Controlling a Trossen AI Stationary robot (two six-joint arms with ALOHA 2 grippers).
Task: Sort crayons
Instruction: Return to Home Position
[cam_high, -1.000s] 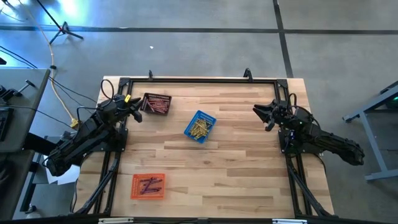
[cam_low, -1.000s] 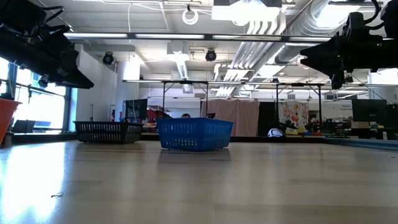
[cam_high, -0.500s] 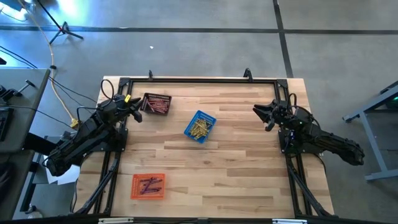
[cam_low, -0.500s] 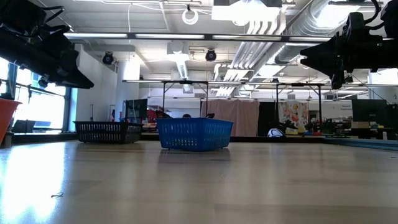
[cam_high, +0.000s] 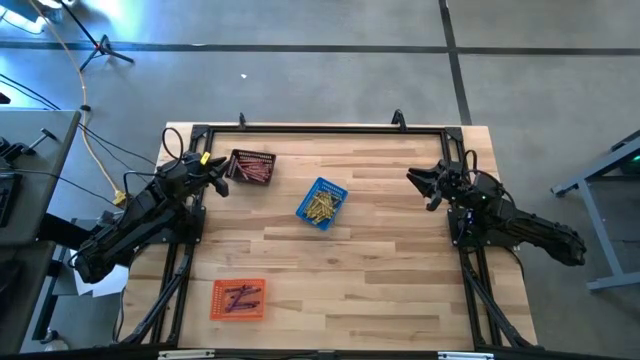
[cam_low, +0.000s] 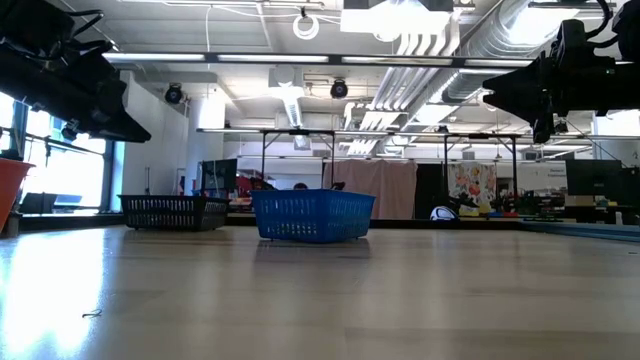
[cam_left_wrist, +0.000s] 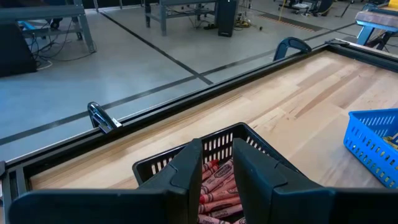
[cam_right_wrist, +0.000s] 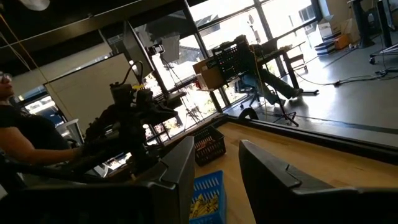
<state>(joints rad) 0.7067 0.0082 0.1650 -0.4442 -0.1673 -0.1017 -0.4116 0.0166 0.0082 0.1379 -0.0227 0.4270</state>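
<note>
My left gripper (cam_high: 222, 178) hangs parted and empty beside the black basket (cam_high: 252, 153) of red crayons (cam_high: 254, 171) at upper left; my right gripper (cam_high: 418, 182), likewise parted and empty, sits at right. Yellow crayons (cam_high: 320, 206) lie in the blue basket (cam_high: 338, 190) at centre, purple crayons (cam_high: 240, 298) in the orange basket (cam_high: 215, 300) at lower left

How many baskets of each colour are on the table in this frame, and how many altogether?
black basket: 1, holding red crayons
blue basket: 1, holding yellow crayons
orange basket: 1, holding purple crayons
Total: 3 baskets. The crayons are too small and too piled up to count one by one.
</note>
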